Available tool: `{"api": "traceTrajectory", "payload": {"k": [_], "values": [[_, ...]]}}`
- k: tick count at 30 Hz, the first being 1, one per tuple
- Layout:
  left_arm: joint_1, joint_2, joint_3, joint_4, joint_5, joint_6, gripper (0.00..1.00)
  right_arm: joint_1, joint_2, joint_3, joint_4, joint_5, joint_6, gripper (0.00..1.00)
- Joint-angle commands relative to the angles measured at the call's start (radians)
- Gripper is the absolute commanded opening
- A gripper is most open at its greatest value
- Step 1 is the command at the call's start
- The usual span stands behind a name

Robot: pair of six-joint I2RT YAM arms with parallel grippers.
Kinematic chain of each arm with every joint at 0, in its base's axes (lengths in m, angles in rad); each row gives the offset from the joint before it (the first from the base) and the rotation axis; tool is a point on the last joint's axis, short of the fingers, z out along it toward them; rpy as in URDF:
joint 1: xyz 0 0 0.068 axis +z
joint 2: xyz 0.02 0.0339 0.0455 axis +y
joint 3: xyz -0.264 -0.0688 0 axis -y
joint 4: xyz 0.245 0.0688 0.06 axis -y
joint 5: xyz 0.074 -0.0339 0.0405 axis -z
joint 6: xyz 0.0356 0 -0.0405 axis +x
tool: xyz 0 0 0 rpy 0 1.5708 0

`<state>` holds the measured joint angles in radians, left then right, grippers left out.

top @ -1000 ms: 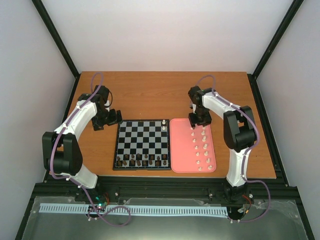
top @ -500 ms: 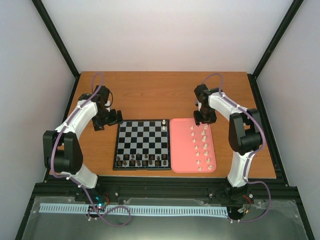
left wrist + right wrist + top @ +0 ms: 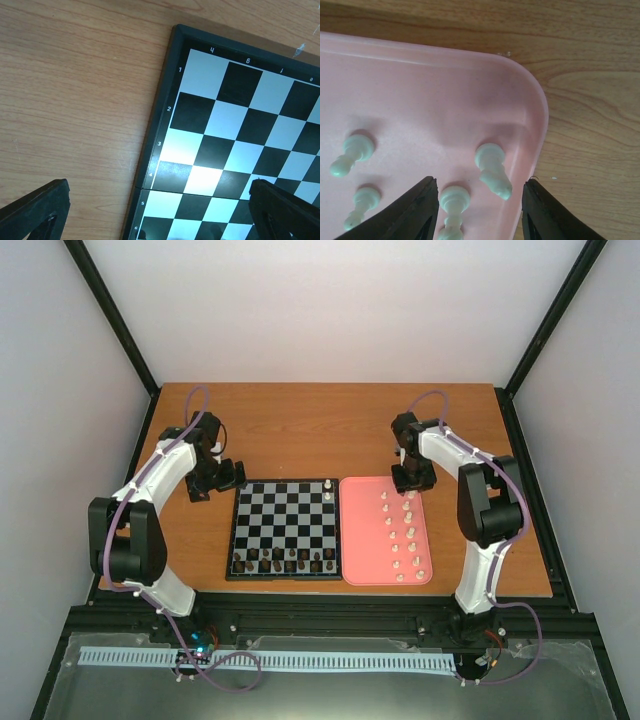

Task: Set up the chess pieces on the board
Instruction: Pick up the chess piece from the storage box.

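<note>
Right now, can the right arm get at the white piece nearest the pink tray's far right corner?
Probably yes. The right gripper hangs just over that corner with its jaws apart. The white piece sits between its fingers and nothing covers it. The tray rim and other white pieces stand close beside.

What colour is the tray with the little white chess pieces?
Pink. The tray shows best in the right wrist view.

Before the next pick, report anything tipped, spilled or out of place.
Nothing stands out. The white chess pieces stand upright in the pink tray, two stand at the far right corner of the board, and the dark pieces line its near edge.
</note>
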<state>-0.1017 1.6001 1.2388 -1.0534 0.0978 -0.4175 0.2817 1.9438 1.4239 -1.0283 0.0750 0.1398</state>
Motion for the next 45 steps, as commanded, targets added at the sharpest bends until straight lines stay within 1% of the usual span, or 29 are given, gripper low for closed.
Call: {"api": "traceTrajectory", "payload": {"k": [1, 4, 6, 9, 13, 16, 21, 24, 28, 31, 38, 41, 45], "values": [[0.005, 0.007, 0.02, 0.002, 0.0, 0.013, 1.0, -0.017, 0.03, -0.003, 0.016, 0.014, 0.001, 0.47], [0.006, 0.01, 0.025, 0.0, 0.001, 0.012, 1.0, -0.027, 0.041, -0.009, 0.019, 0.003, -0.002, 0.45], [0.006, 0.01, 0.027, 0.001, -0.002, 0.012, 1.0, -0.033, 0.042, -0.011, 0.024, -0.009, -0.003, 0.41], [0.005, 0.013, 0.027, 0.0, 0.001, 0.011, 1.0, -0.034, 0.045, -0.004, 0.023, -0.01, -0.003, 0.39], [0.006, 0.018, 0.027, 0.001, 0.004, 0.009, 1.0, -0.034, 0.042, -0.007, 0.021, -0.011, -0.005, 0.34], [0.006, 0.02, 0.028, 0.002, 0.006, 0.008, 1.0, -0.036, 0.049, -0.016, 0.023, -0.013, -0.007, 0.32], [0.005, 0.02, 0.026, 0.003, 0.007, 0.009, 1.0, -0.035, 0.052, -0.019, 0.021, -0.014, -0.005, 0.21], [0.006, 0.018, 0.021, 0.004, 0.007, 0.009, 1.0, -0.035, 0.044, -0.02, 0.018, -0.013, -0.004, 0.12], [0.006, 0.019, 0.014, 0.013, 0.012, 0.006, 1.0, -0.035, 0.023, -0.02, 0.015, -0.008, -0.004, 0.06], [0.006, 0.015, 0.018, 0.012, 0.025, 0.005, 1.0, -0.035, -0.009, -0.005, 0.007, -0.022, 0.002, 0.05], [0.006, -0.016, 0.016, 0.007, 0.027, 0.01, 1.0, 0.025, -0.062, 0.126, -0.064, -0.021, 0.009, 0.03], [0.006, -0.026, 0.007, 0.007, 0.035, 0.015, 1.0, 0.072, -0.05, 0.206, -0.124, -0.01, 0.009, 0.03], [0.006, -0.03, 0.002, 0.005, 0.035, 0.027, 1.0, 0.154, 0.001, 0.354, -0.197, -0.011, 0.019, 0.03]]}}
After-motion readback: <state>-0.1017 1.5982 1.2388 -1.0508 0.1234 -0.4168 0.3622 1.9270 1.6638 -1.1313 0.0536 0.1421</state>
